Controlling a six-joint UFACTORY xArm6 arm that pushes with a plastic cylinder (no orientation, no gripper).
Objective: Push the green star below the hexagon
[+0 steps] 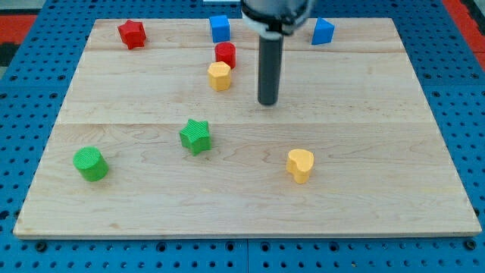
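The green star (195, 136) lies left of the board's middle. The yellow hexagon (219, 76) sits above it and slightly to the right, touching the red cylinder (225, 54) just above it. My tip (267, 101) is on the board to the right of the hexagon, and up and to the right of the green star, apart from both.
A red star (131, 33) is at the top left. A blue cube (220, 28) and a blue block (323, 31) are along the top. A green cylinder (90, 164) is at the lower left. A yellow heart (300, 164) is at the lower right of centre. The wooden board (379, 174) rests on a blue pegboard.
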